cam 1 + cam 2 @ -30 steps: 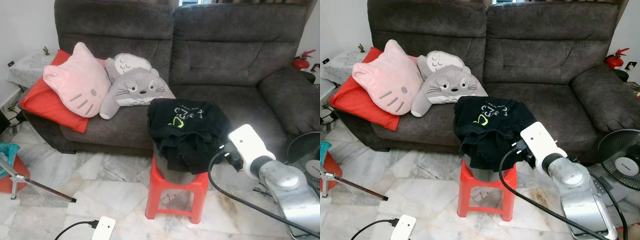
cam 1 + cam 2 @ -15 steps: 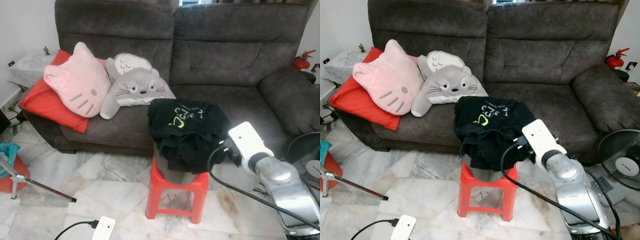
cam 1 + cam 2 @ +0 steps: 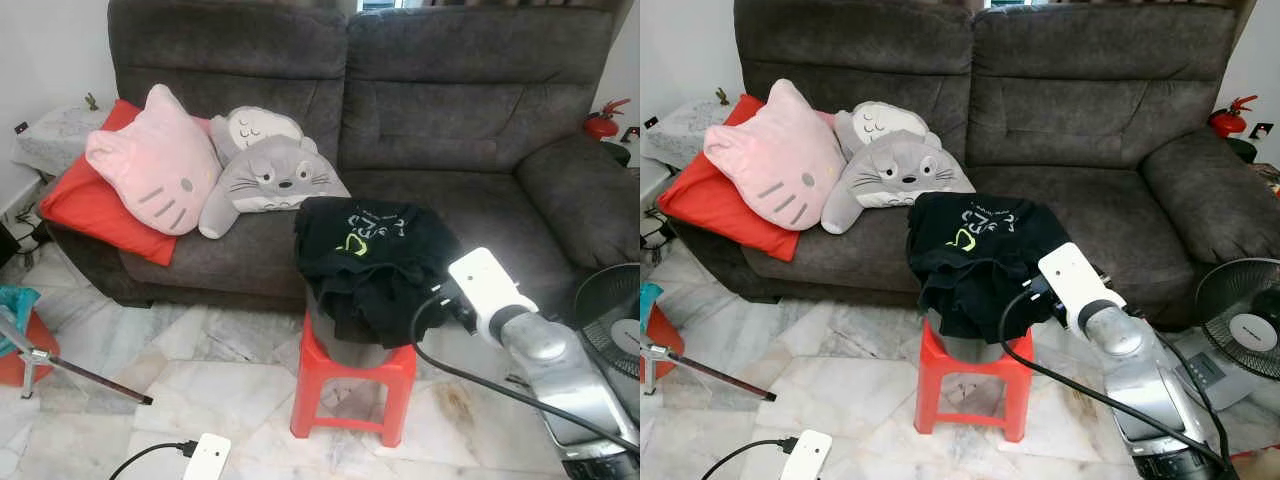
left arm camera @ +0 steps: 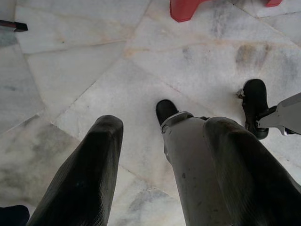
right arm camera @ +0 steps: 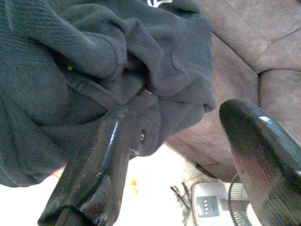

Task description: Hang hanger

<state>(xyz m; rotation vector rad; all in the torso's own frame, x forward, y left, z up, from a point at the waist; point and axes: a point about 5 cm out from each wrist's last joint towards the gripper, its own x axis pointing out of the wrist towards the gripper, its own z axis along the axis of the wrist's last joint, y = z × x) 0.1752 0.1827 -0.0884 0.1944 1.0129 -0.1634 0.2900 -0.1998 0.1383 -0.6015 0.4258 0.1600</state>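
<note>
- Grey sofa [image 3: 450, 120]: pink cat cushion [image 3: 155, 165], grey plush [image 3: 270, 175] and red cushion [image 3: 85, 200] at its left end.
- Red stool [image 3: 350, 385] on the marble floor [image 3: 200, 370], before the sofa's front edge; black garment [image 3: 370, 255] heaped on top. Hanger not discernible.
- Right gripper [image 5: 178, 141] at the garment's right side, fingers wide apart, holding nothing.
- Left gripper [image 4: 160, 155] hangs low over the floor, fingers spread, empty.

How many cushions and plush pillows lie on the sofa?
4: red cushion at the sofa's left end, pink cat pillow on it, two grey plush pillows beside.
</note>
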